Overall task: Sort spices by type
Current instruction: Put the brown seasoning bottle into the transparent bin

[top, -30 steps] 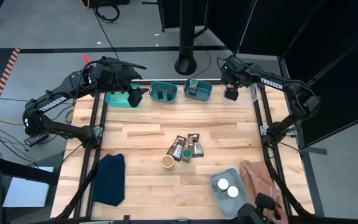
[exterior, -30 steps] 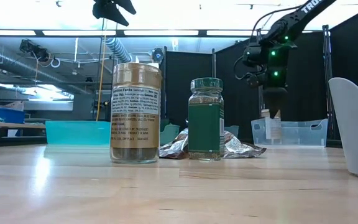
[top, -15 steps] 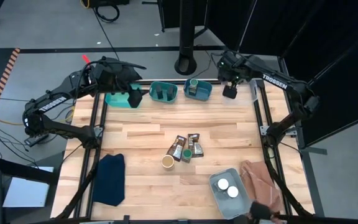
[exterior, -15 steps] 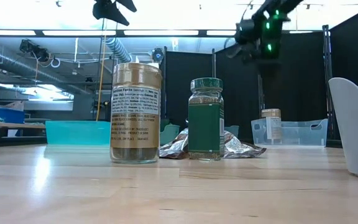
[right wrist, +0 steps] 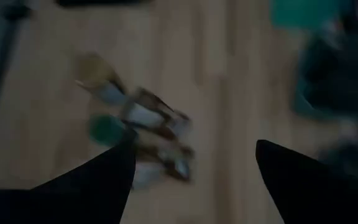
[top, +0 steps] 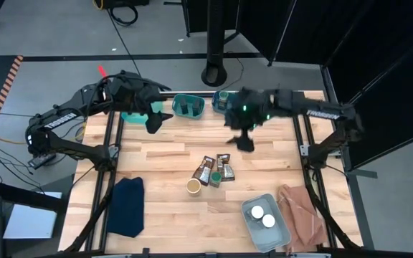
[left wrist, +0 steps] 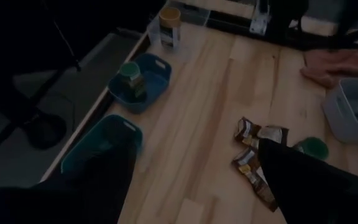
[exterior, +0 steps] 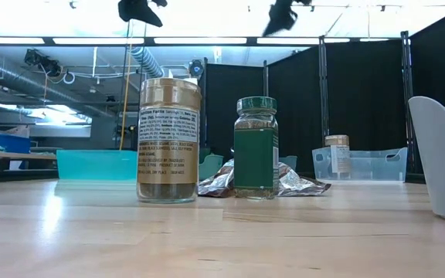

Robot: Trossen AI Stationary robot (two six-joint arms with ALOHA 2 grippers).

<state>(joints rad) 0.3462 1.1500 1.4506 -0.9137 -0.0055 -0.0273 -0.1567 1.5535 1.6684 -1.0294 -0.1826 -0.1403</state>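
Several brown packets (top: 214, 169), a tan-topped jar (top: 193, 186) and a green-lidded jar (top: 214, 178) rest on the middle of the table. Black jars stand in a teal bin (top: 189, 106), and a green-lidded jar stands in the blue bin (top: 226, 100). Two white-lidded jars sit in the pale bin (top: 267, 217). Another tan-topped jar (exterior: 336, 155) stands in a clear bin. My right gripper (top: 244, 141) hangs open high above the table, on the far side of the packets (right wrist: 160, 134). My left gripper (top: 154, 123) hangs open near the far-left teal bin (top: 129, 115).
A dark blue cloth (top: 126, 205) lies at the near left and a pinkish-brown cloth (top: 301, 208) at the near right. Bare wood shows between the bins at the far edge and the spices in the middle.
My right gripper has swung from the far right corner, above the clear bin, toward the table's middle and left. It has risen and turned as it went, and now stands beyond the packets. The jars and packets have stayed in place.
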